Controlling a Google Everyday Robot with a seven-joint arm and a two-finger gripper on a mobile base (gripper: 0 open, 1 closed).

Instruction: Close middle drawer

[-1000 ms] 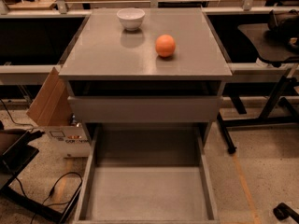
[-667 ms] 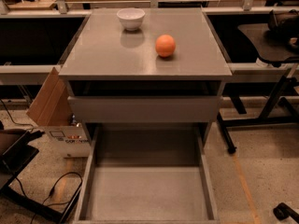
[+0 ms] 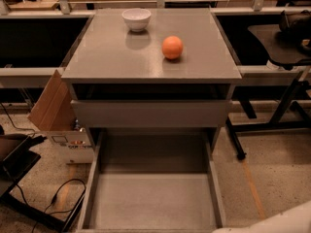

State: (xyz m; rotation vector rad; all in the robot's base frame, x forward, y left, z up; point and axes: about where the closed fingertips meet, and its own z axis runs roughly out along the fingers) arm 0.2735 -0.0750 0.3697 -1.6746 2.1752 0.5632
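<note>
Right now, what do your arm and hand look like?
Only a sliver of my arm shows, in the bottom right corner: a smooth, rounded, off-white shell, no cables or markings visible. My hand is outside the picture.

You're looking at a lab or workshop floor, not a home. The bare speckled floor (image 3: 277,164) carries an orange tape line (image 3: 252,183), and a loose black cable (image 3: 60,195) trails across it on the left. Metal-framed workbenches (image 3: 29,74) run behind the plain grey cabinet (image 3: 150,64), a cardboard box (image 3: 51,106) leans beside it, and a black chair (image 3: 277,42) sits on the right. Your gripper is out of shot; only the pale arm (image 3: 286,220) shows at the bottom right corner.
</note>
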